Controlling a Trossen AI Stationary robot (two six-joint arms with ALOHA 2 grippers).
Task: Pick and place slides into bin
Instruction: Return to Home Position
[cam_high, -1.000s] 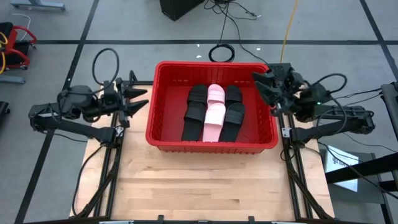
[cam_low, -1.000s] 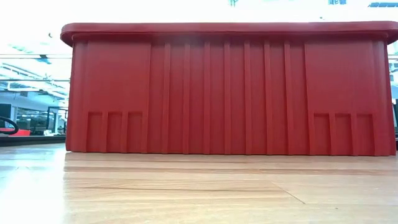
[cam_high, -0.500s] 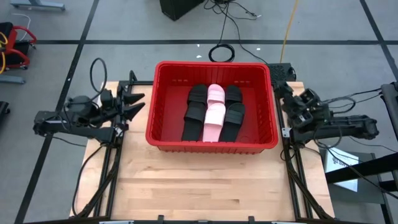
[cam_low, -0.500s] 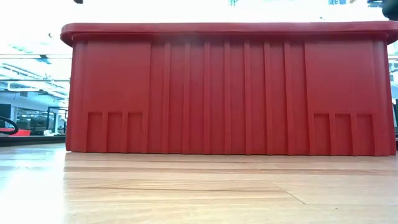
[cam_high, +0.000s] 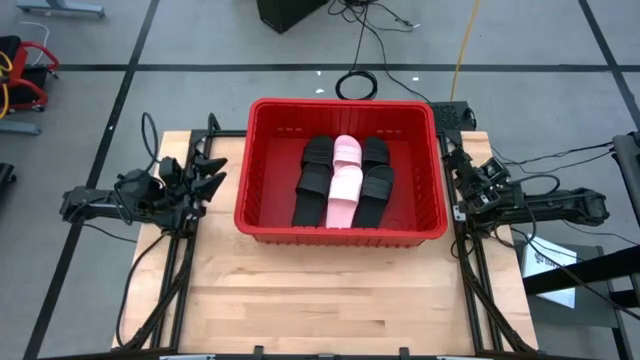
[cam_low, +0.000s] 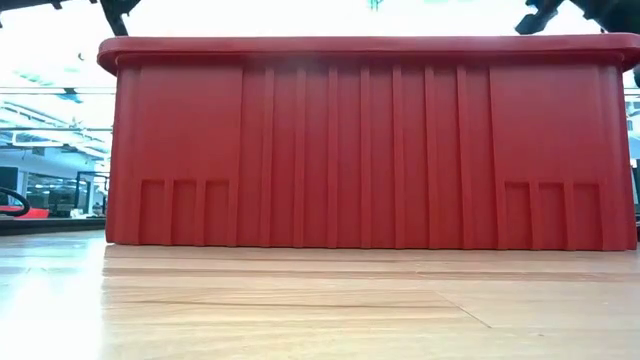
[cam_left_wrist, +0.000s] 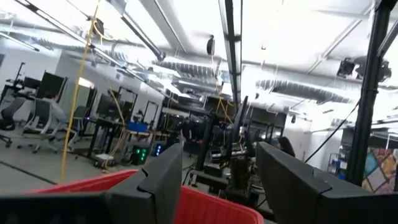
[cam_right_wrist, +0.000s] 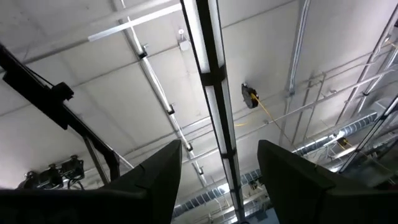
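Claw on left arm (cam_high: 208, 172): released, raised high at counter (cam_high: 330, 290) left edge. Right claw (cam_high: 455, 165): released, at right edge. Bin (cam_high: 340, 232) stands between.

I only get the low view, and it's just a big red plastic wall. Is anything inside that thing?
Observer: Yes. From above, the red bin holds pink slides in the middle, with black slides on both sides.
Visitor: Any left outside it?
Observer: None shows on the wooden table.
Visitor: And where's the robot?
Observer: The left gripper and the right gripper sit open just outside the bin's left and right walls.
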